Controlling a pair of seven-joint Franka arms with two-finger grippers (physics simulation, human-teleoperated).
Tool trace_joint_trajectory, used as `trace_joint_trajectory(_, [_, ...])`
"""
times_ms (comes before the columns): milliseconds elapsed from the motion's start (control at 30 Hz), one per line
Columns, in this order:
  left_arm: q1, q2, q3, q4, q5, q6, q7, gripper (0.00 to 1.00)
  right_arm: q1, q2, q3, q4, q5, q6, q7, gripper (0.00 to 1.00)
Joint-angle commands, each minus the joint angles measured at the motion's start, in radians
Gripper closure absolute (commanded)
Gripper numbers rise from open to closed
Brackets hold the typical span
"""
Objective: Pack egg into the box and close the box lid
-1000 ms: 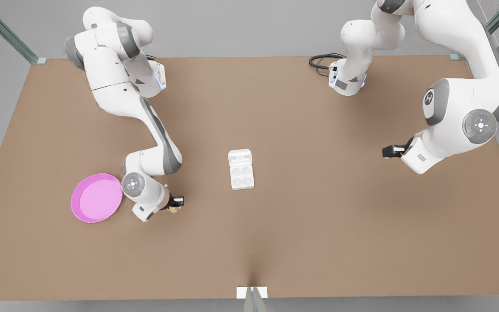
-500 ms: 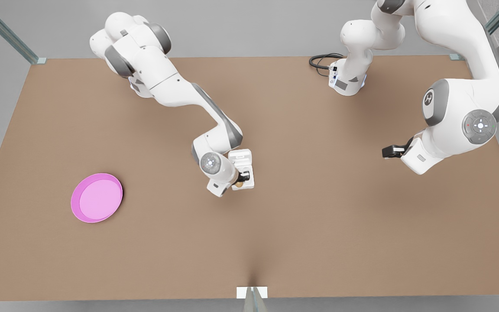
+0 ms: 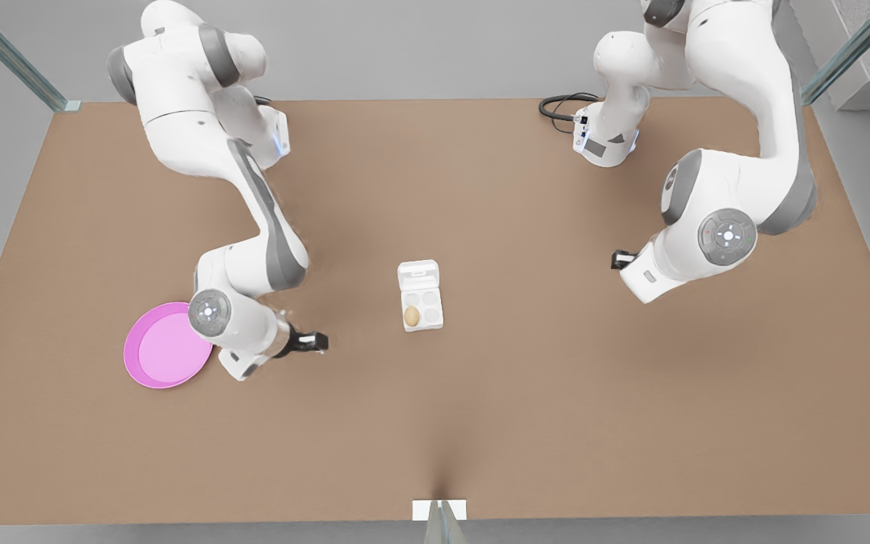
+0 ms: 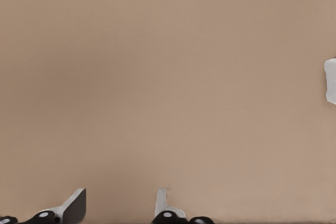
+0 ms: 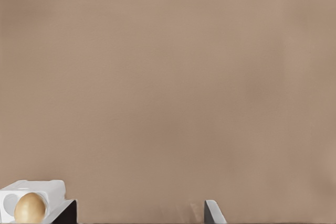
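The tan egg (image 3: pixel 411 316) (image 5: pixel 30 208) sits in the near cup of the white box (image 3: pixel 424 326) (image 5: pixel 48 187) on the front view's left side. Its other cups hold nothing. The box lid (image 3: pixel 418 273) lies open and flat behind the cups. My left gripper (image 3: pixel 316 341) (image 4: pixel 118 205) hovers over bare table between the pink plate and the box, open, with nothing between its fingers. An edge of the box (image 4: pixel 331 80) shows far off in the left wrist view. My right gripper (image 3: pixel 619 259) (image 5: pixel 139 212) hangs open on the front view's right of the box, well apart from it.
A round pink plate (image 3: pixel 167 346) lies at the front view's left, partly under the left arm's wrist. A black cable (image 3: pixel 559 106) coils by the right arm's base at the back. A small white bracket (image 3: pixel 439 510) sits at the near table edge.
The egg left my left gripper and now rests in the box. The left arm swung back toward the pink plate. The right arm shifted toward the box.
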Motion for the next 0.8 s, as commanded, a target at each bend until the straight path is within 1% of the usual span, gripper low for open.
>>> trace_joint_trajectory(0, [-0.04,0.014,0.0,0.0,-0.002,-0.003,-0.027,0.79,-0.037,-0.022,0.0,0.0,-0.013,-0.031,-0.057,0.0])
trace_joint_trajectory(33, [-0.073,0.001,-0.002,-0.049,-0.013,0.021,-0.06,0.79,-0.113,-0.063,-0.001,0.002,-0.015,-0.086,-0.158,0.0])
trace_joint_trajectory(67, [-0.113,-0.043,-0.003,-0.164,-0.016,0.11,-0.104,0.79,-0.173,-0.105,-0.015,0.002,-0.029,-0.115,-0.232,0.0])
trace_joint_trajectory(100, [-0.177,-0.06,-0.003,-0.25,-0.02,0.193,-0.176,0.79,-0.208,-0.166,-0.017,-0.009,-0.092,-0.125,-0.233,0.0])
trace_joint_trajectory(133, [-0.235,-0.085,-0.005,-0.344,-0.058,0.297,-0.234,0.79,-0.225,-0.205,-0.02,0.0,-0.096,-0.195,-0.232,0.0])
trace_joint_trajectory(167, [-0.306,-0.08,-0.005,-0.374,-0.103,0.368,-0.325,0.79,-0.23,-0.232,-0.046,-0.003,-0.096,-0.212,-0.233,0.0])
trace_joint_trajectory(200, [-0.379,-0.049,-0.003,-0.373,-0.149,0.438,-0.4,0.79,-0.233,-0.234,-0.055,0.0,-0.098,-0.231,-0.238,0.0])
trace_joint_trajectory(233, [-0.436,-0.011,-0.003,-0.368,-0.178,0.494,-0.451,0.79,-0.27,-0.222,-0.055,0.011,-0.095,-0.252,-0.226,0.0])
trace_joint_trajectory(333, [-0.542,0.115,-0.005,-0.238,-0.244,0.532,-0.583,0.79,-0.291,-0.209,-0.055,0.015,-0.079,-0.26,-0.227,0.0])
trace_joint_trajectory(400, [-0.561,0.158,-0.005,-0.219,-0.286,0.596,-0.615,0.79,-0.291,-0.206,-0.055,0.015,-0.084,-0.26,-0.224,0.0])
trace_joint_trajectory(500, [-0.582,0.202,-0.005,-0.218,-0.289,0.713,-0.656,0.79,-0.29,-0.185,-0.055,0.026,-0.089,-0.257,-0.227,0.0])
trace_joint_trajectory(633, [-0.602,0.274,-0.005,-0.138,-0.307,0.736,-0.701,0.79,-0.291,-0.179,-0.054,0.032,-0.078,-0.244,-0.224,0.0])
trace_joint_trajectory(767, [-0.619,0.285,-0.005,-0.14,-0.307,0.747,-0.71,0.79,-0.291,-0.177,-0.054,0.032,-0.078,-0.244,-0.224,0.0])
